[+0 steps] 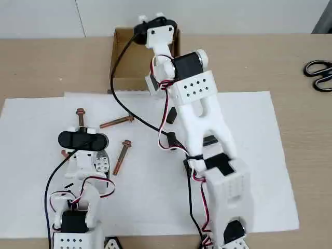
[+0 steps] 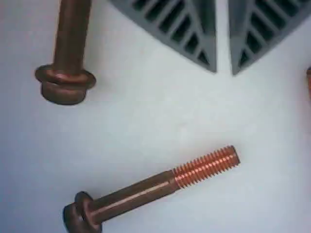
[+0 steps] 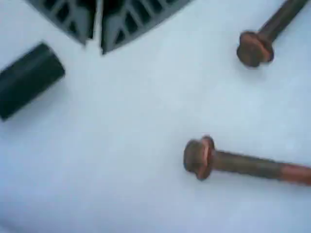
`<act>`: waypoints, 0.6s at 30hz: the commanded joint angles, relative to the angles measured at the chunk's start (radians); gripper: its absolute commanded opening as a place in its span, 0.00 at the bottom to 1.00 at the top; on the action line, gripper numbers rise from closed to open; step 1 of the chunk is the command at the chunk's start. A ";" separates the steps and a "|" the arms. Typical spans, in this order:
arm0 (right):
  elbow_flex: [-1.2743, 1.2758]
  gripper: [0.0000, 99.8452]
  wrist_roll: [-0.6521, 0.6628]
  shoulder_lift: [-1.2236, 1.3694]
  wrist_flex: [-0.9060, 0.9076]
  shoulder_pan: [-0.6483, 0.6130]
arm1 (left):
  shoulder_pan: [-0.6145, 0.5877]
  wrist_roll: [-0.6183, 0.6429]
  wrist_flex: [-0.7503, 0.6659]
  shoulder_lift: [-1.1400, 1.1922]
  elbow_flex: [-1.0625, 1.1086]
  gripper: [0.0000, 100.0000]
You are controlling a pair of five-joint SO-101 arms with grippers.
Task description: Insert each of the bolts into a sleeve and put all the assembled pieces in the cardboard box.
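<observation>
On the left, the left gripper [image 2: 223,71] hangs over the white paper [image 1: 249,155]. Its fingers [image 2: 189,24] are drawn almost together, with only a thin slit between the tips and nothing held. To one side of those tips lies the first bolt [image 2: 68,63], its flanged head about level with them and its shaft running back alongside the finger without touching it. The second bolt [image 2: 155,189] lies flat on the paper, well apart from the fingertips, with its bare threaded end the nearer end to them. From above, four loose bolts [image 1: 116,122] lie scattered on the paper around the left arm [image 1: 83,155]. The cardboard box [image 1: 113,57] stands on the table [image 1: 41,62] at the paper's far edge, and the right arm [image 1: 202,114] stretches up to it and covers part of its inside. The right gripper [image 3: 97,46] is also over white paper, its fingers [image 3: 141,17] nearly closed on a narrow gap with nothing between them. A black sleeve [image 3: 26,80] lies on its side just beside the fingertips, apart from them. Two more bolts lie farther from those tips: one [image 3: 255,46] shows its head and a short part of its shaft, and the other [image 3: 233,162] lies flat with its head turned toward the sleeve's side. Scissors [image 1: 319,75] rest at the table's right edge.
</observation>
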 commanded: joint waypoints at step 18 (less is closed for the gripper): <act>0.773 0.15 -0.012 -0.291 -0.122 0.002 | -0.005 0.006 -0.023 -0.005 -0.007 0.01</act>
